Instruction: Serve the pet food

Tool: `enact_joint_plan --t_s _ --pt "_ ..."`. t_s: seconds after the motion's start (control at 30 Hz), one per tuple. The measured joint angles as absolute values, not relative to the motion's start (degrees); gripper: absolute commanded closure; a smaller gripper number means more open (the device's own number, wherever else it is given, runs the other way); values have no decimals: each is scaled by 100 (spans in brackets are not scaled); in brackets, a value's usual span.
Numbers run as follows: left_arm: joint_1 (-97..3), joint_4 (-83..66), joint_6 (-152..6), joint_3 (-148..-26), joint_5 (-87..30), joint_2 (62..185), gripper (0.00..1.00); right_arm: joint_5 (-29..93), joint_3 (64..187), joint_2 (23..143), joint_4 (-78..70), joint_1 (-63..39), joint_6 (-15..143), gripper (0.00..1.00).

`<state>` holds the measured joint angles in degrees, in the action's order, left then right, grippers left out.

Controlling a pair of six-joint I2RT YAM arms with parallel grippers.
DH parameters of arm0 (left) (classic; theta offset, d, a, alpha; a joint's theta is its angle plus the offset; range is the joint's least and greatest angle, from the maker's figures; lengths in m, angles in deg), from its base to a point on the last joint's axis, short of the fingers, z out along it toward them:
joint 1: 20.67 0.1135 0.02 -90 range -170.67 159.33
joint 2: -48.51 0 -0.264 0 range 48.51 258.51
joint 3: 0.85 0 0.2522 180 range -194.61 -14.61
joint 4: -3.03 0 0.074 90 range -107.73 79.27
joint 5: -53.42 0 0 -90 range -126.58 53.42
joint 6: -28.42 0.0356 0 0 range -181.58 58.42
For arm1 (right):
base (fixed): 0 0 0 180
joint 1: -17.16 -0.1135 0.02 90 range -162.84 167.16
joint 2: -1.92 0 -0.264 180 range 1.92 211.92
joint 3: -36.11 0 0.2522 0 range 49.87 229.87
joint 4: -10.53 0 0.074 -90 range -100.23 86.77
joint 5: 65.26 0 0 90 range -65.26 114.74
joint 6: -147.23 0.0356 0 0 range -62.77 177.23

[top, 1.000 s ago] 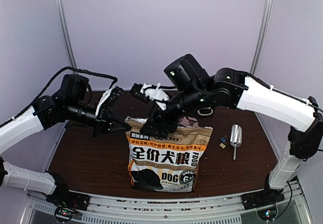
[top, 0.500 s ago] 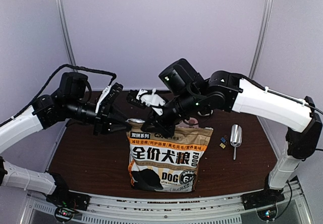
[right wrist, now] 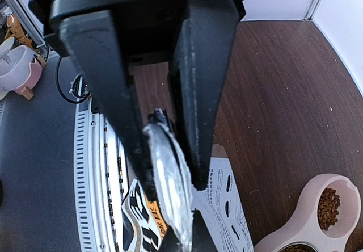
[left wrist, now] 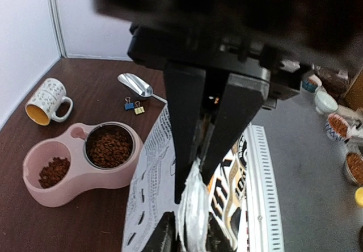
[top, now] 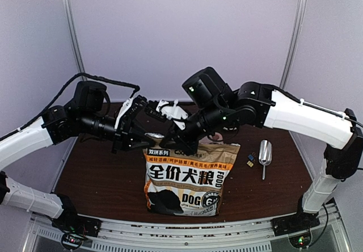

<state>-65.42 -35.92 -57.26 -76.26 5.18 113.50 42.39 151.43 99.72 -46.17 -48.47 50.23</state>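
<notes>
With right pincer (right wrist: 173, 187), clamped tight the top edge of bag (top: 184, 178); with left pincer (left wrist: 193, 187), gripped narrowly the same edge. Saw pet food (left wrist: 109, 147) in pink bowl (left wrist: 79, 178) behind bag.

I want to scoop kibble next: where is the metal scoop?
In the top view, the metal scoop lies on the robot's right, beside the binder clips, right of the bag.

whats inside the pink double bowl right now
Pet food lies in both wells of the pink double bowl. It spreads right across the well with the metal liner, and the other well holds a small heap. The kibble covers the liner's bottom, so its depth cannot be seen.
</notes>
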Motion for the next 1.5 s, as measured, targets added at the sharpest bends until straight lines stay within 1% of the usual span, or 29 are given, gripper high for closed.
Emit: enact_joint_plan --t_s 0.03,0.17,0.2,0.27,0.3,0.33,0.37,0.4,0.43,0.47,0.5,0.57,0.63,0.67,0.7,0.73,0.8,0.93,1.2,1.37,1.5 --pt "-6547 -3599 -5739 -7626 483 11350 100 4261 15119 9963 -4593 -4836 5031 100" --pt "-6560 -3568 -5656 -7624 346 11352 100 4289 15084 9950 -4560 -4820 5086 100" --pt "-6569 -3564 -5654 -7624 326 11352 100 4294 15080 9943 -4558 -4816 5101 98" --pt "-6575 -3557 -5652 -7624 291 11346 100 4294 15062 9930 -4547 -4809 5114 87" --pt "-6577 -3555 -5652 -7624 273 11337 100 4289 15042 9917 -4538 -4809 5127 85" --pt "-6580 -3555 -5652 -7619 247 11326 100 4274 15005 9889 -4507 -4809 5101 84" --pt "-6580 -3557 -5652 -7608 227 11304 100 4250 14959 9840 -4492 -4805 5097 88" --pt "-6580 -3557 -5654 -7595 208 11283 100 4222 14900 9771 -4488 -4796 5103 96" --pt "-6582 -3555 -5654 -7578 188 11261 100 4187 14826 9685 -4490 -4783 5086 100" --pt "-6590 -3551 -5654 -7569 164 11243 100 4165 14760 9604 -4481 -4779 5042 100" --pt "-6604 -3505 -5656 -7549 133 11226 94 4158 14669 9513 -4446 -4785 5023 100" --pt "-6658 -3470 -5685 -7532 105 11210 72 4086 14448 9373 -4267 -4838 4970 100" --pt "-6671 -3448 -5825 -7486 -6 11123 56 3857 14197 9220 -4064 -4912 4898 100" --pt "-6647 -3433 -5905 -7447 -87 11038 47 3745 14083 9130 -3992 -4941 4852 100" --pt "-6636 -3396 -5997 -7392 -177 10924 40 3621 13974 9045 -3926 -4980 4815 100" --pt "-6621 -3299 -6185 -7302 -275 10765 36 3483 13860 8957 -3847 -5030 4765 100" --pt "-6612 -3164 -6489 -7145 -503 10463 32 3170 13626 8822 -3638 -5168 4636 100" --pt "-6610 -3120 -7446 -7025 -1128 10013 32 2419 13338 8673 -3323 -5441 4238 100" --pt "-6597 -3284 -9564 -7036 -1838 9927 32 1177 13314 8844 -3089 -5898 3635 100" --pt "-6577 -3361 -10345 -7038 -1740 9984 34 329 13322 9075 -2857 -6186 3374 100" --pt "-6577 -3326 -10788 -7038 -1471 10137 32 -279 13322 9257 -2665 -6390 3206 100"
